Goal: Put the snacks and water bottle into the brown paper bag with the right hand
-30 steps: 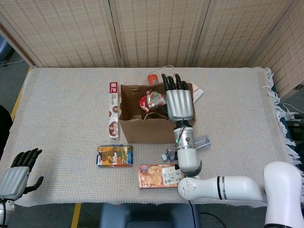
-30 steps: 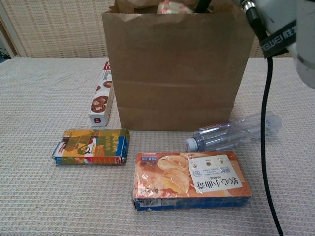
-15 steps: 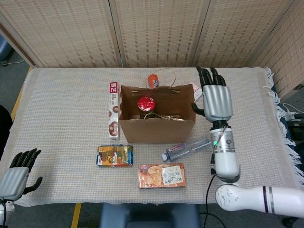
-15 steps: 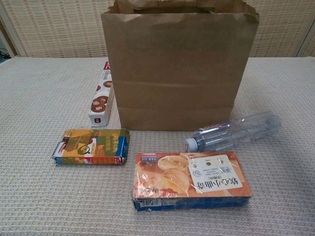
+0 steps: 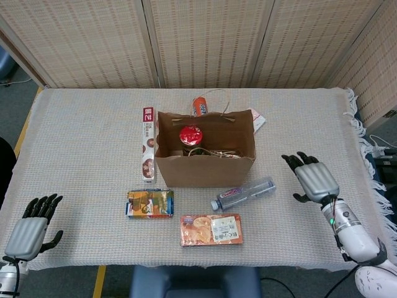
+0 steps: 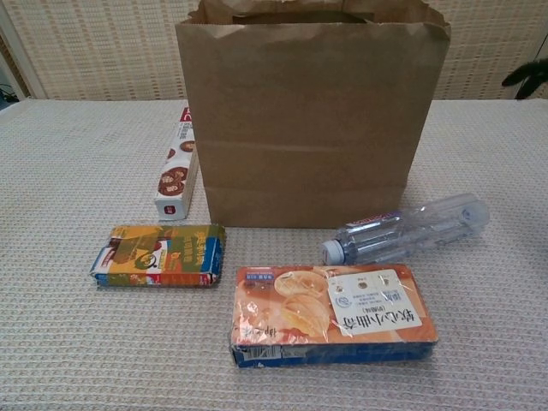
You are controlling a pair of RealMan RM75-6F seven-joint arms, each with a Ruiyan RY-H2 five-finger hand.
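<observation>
Right robot hand [image 5: 315, 180] empty, fingers spread, near right of clear plastic water bottle [image 5: 243, 194] lying before brown paper bag [image 5: 205, 162].

You've got even, diffuse light in both views, bright enough w/ no harsh glare; shadows are soft, just a faint one under the brown paper bag [image 6: 308, 120] and along the water bottle [image 6: 411, 228] in chest view. Head view is sharp across the table [image 5: 80, 124], w/ slight wide-angle bowing at the edges. Chest view is crisp up close, but the screen [image 6: 94, 43] behind goes a bit soft, and the snack wrappers show only mild sheen.
</observation>
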